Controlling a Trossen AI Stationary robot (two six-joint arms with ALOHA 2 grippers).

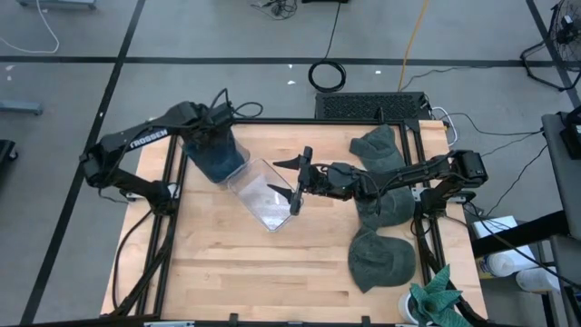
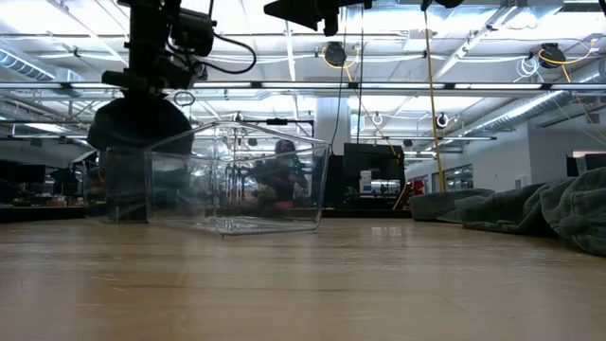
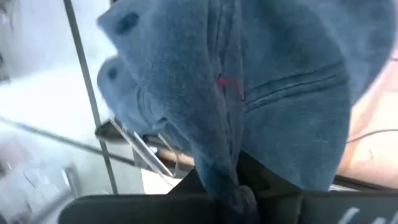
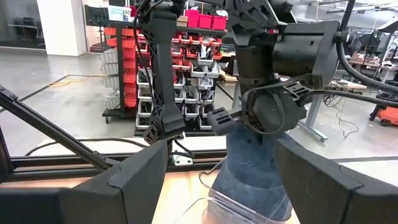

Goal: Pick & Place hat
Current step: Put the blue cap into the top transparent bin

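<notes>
A blue hat (image 1: 218, 156) hangs from my left gripper (image 1: 214, 127) over the far-left end of a clear plastic bin (image 1: 263, 195). In the right wrist view the hat (image 4: 252, 177) dips into the bin's open top (image 4: 239, 211). In the low view it shows as a dark hat (image 2: 140, 123) above the bin (image 2: 227, 185). My right gripper (image 1: 296, 184) hovers open above the bin's right end, touching nothing; its fingers (image 4: 134, 180) frame the right wrist view. My left gripper (image 3: 233, 196) is shut on a bunched fold of the blue hat's cloth (image 3: 224, 168), pinched between the two fingers from above. The hat hangs slack below the fingers, its lower part inside the bin; whether it touches the bin's floor cannot be told.
Three green hats lie on the table's right side (image 1: 377, 145), (image 1: 386, 204), (image 1: 381, 259); they show as green heaps (image 2: 530, 204) in the low view. A green-leaved plant in a white pot sits at the near-right corner. Bare wood (image 1: 236, 272) spreads over the near-left part.
</notes>
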